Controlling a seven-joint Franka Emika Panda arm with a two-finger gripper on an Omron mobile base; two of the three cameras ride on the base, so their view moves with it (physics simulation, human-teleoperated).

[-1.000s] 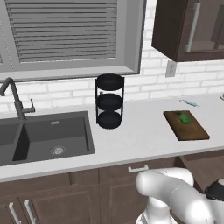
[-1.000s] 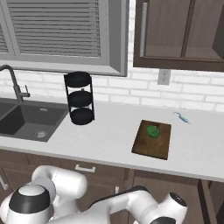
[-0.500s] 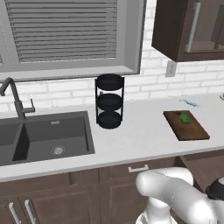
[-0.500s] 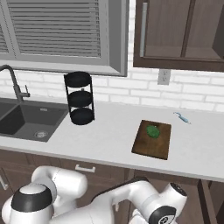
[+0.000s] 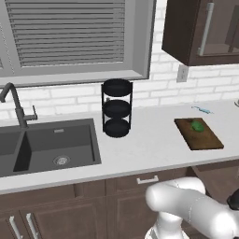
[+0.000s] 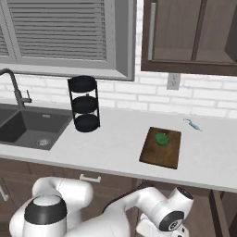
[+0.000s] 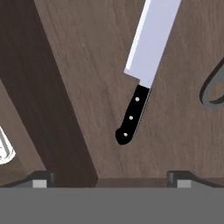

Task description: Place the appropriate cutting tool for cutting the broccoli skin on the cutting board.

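The cutting board [image 5: 198,134] lies flat on the white desk [image 5: 140,144], well to the right of the black three-tier rack [image 5: 116,114] and the sink [image 5: 46,147]. The little green broccoli [image 5: 197,125] sits on the board, near its far end. From the other side I see the same thing: the board [image 6: 161,147] with the broccoli [image 6: 161,139] on top. No cutting thing is on the board yet.

Just past the board, near the wall, a small light-blue thing [image 6: 191,124] lies on the desk. It is too small for me to tell what it is.

The robot arm is bent down low, under the edge of the desk. Its hand looks down into what seems to be a wooden drawer. A knife [image 7: 144,65] lies there, with a wide shiny blade and a black handle [image 7: 131,115] with three little dots. A dark wooden strip [image 7: 48,96] runs beside it. A curved dark thing [image 7: 212,89] pokes in at the right edge, and a bit of something shiny [image 7: 5,146] shows at the left.

The tool [image 7: 111,177] hangs over the knife handle. Its two tips are spread wide apart and pinch nothing.

So I think the job has only just begun. The knife is found but not picked up. The tool must come down, close on the handle, lift the knife out, and lay it on the board by the broccoli.
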